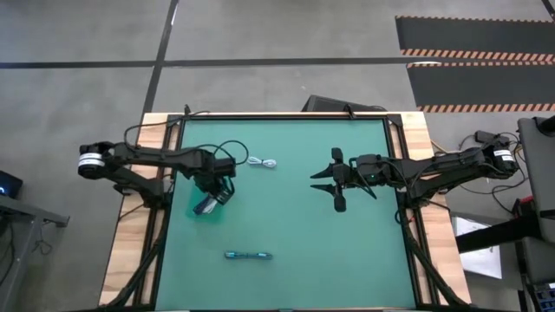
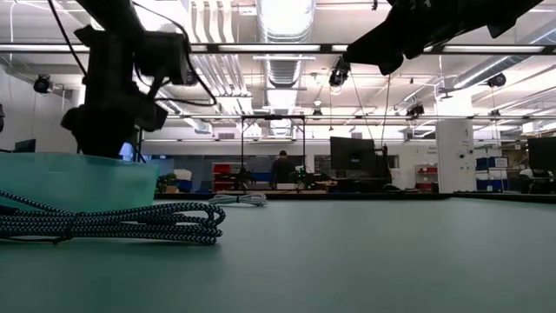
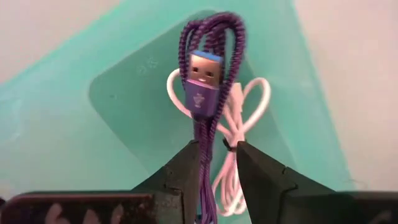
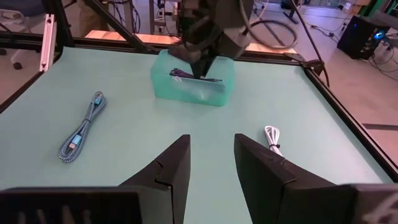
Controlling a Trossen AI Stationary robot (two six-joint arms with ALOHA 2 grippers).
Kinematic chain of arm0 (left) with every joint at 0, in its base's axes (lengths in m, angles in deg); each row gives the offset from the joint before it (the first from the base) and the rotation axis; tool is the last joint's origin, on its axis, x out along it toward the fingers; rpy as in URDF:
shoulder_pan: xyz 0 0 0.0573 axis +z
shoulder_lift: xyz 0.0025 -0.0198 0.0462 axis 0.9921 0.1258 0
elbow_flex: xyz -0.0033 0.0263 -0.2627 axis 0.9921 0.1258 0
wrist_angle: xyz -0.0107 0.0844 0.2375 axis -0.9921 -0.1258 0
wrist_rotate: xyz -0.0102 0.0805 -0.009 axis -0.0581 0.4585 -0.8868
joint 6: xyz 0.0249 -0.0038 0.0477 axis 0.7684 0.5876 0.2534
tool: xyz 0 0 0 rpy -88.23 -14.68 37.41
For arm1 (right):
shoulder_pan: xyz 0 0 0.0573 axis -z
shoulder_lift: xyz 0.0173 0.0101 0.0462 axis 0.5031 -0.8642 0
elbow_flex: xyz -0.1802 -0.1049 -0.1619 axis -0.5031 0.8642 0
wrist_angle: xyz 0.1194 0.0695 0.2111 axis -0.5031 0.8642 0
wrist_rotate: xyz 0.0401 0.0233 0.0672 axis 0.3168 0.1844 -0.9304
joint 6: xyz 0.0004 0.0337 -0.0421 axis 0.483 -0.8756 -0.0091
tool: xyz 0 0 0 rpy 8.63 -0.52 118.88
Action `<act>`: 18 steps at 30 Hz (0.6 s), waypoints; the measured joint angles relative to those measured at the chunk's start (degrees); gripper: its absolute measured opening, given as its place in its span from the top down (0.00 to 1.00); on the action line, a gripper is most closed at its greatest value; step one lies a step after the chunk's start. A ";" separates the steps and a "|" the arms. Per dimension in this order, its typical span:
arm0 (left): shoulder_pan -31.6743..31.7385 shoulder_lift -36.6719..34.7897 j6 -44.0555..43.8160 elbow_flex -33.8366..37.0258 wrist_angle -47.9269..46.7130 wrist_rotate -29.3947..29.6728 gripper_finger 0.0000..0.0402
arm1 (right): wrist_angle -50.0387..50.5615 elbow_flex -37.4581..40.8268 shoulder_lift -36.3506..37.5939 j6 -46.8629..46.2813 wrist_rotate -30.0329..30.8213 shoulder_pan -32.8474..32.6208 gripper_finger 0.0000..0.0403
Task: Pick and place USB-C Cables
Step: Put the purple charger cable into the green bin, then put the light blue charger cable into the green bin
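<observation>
Both arms [image 1: 165, 160] dark w/ black cables, silver-white base ends, wedge-shaped tool fingers [image 4: 171, 171].

Two cables [image 3: 208, 81] in tub [image 3: 74, 124]

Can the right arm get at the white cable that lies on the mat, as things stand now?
Probably yes. The right gripper hangs open over bare mat, and the white cable lies alone, with nothing between them. The left gripper is busy at the tub, to one side.
</observation>
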 joint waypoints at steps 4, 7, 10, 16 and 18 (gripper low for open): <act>0.00 -3.72 1.23 -1.33 -1.87 -0.02 0.78 | -0.01 0.00 0.00 -0.02 0.00 0.01 0.72; -0.02 -7.18 1.19 -2.04 -2.25 -0.02 0.78 | -0.01 0.00 0.00 -0.75 0.02 0.00 0.72; -0.25 -10.75 1.19 -2.13 -1.22 0.02 0.78 | -0.02 0.00 0.00 -0.92 0.02 0.01 0.72; -4.54 -17.25 2.67 0.26 10.97 7.61 0.78 | -0.18 0.00 -0.99 -1.07 0.02 -0.01 0.72; -6.46 -18.45 4.70 0.53 14.98 10.61 0.78 | -0.17 0.00 -1.85 -1.12 0.02 0.00 0.72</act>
